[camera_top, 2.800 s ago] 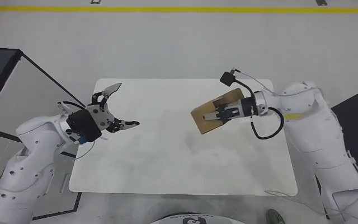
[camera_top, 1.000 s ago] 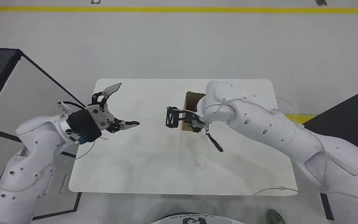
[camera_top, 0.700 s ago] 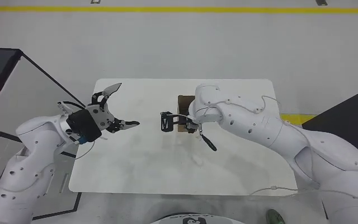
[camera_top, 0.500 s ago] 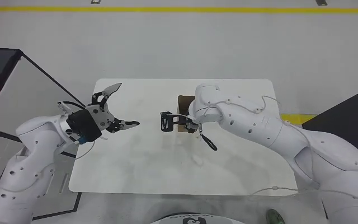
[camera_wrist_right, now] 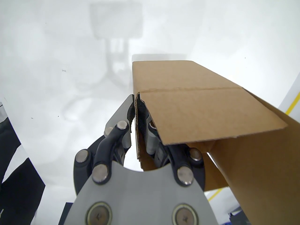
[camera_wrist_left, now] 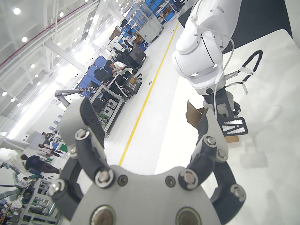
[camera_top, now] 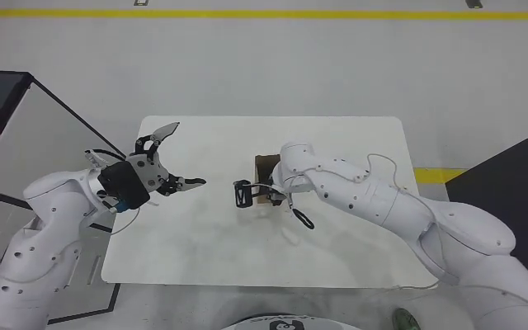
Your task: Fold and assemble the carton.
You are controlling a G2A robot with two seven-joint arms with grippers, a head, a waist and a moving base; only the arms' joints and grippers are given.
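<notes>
Carton [camera_wrist_right: 187, 101] in right gripper [camera_wrist_right: 137, 112] over white table [camera_top: 206, 247]; yellow-lined floor [camera_top: 247, 58] beyond.

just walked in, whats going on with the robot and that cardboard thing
The right end effector is shut on one wall of a brown carton, holding it over the middle of the white table. The carton is partly opened, not yet assembled. The left end effector hovers open over the table's left side, apart from the carton.

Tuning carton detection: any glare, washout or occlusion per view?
Top view: even light, no glare; carton partly under the right arm. Left wrist view: ceiling lights blown out, carton unglared. Right wrist view: carton evenly lit, its flap covering part of the right gripper.
</notes>
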